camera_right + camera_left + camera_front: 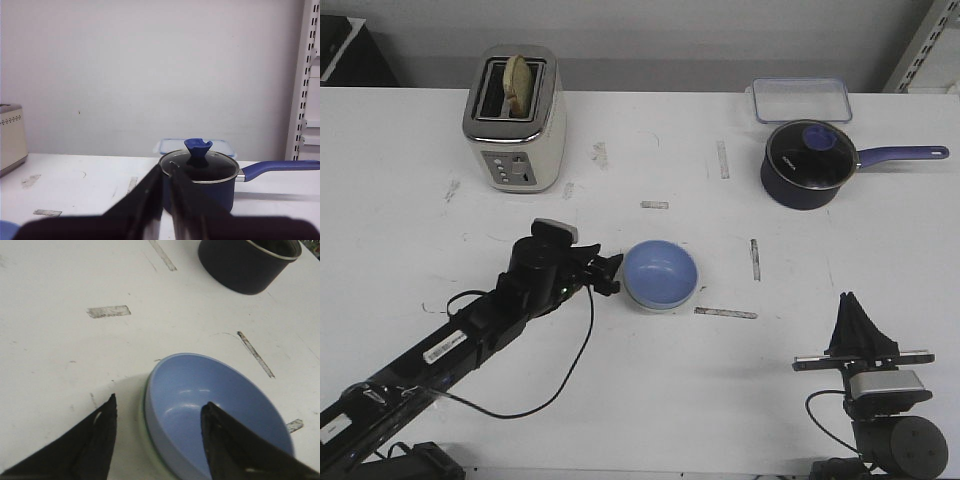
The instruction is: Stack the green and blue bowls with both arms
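Note:
The periwinkle blue bowl (660, 274) sits mid-table, nested inside the pale green bowl (143, 432). Only a thin rim of the green bowl shows under the blue bowl (215, 410) in the left wrist view. My left gripper (610, 272) is open at the bowls' left edge. In the left wrist view the left gripper (160, 401) straddles the rim: one finger is over the blue bowl's inside, the other is outside over the table. My right gripper (851, 300) is shut and empty at the front right, far from the bowls. It points at the saucepan in the right wrist view (166, 169).
A cream toaster (515, 120) with bread stands at the back left. A dark lidded saucepan (807, 165) with a blue handle stands at the back right, with a clear container (800, 98) behind it. Tape strips (725, 313) mark the table.

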You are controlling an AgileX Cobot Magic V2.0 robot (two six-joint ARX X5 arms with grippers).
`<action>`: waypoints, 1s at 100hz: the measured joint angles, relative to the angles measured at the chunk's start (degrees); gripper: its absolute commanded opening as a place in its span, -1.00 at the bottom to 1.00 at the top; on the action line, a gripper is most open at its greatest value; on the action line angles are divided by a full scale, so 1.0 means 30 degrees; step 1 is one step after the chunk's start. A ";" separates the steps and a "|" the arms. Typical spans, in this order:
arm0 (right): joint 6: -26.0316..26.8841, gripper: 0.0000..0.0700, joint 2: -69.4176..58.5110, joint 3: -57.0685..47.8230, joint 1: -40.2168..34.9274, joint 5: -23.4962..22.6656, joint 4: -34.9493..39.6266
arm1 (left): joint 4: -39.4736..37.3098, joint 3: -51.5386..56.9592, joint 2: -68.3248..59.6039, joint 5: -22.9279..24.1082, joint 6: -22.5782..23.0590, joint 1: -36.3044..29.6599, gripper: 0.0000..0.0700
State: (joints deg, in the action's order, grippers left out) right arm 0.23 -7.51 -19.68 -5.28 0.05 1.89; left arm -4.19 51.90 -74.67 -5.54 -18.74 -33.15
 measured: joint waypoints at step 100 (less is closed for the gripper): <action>0.0000 -0.96 0.0000 0.0000 0.0000 0.0000 0.0000 | 0.0415 -1.2233 2.1048 0.1530 0.4437 0.9457 -0.99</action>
State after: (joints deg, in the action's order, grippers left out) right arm 0.23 -7.51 -19.68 -5.28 0.05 1.89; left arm -2.94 15.20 -11.53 -0.95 -5.43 -4.78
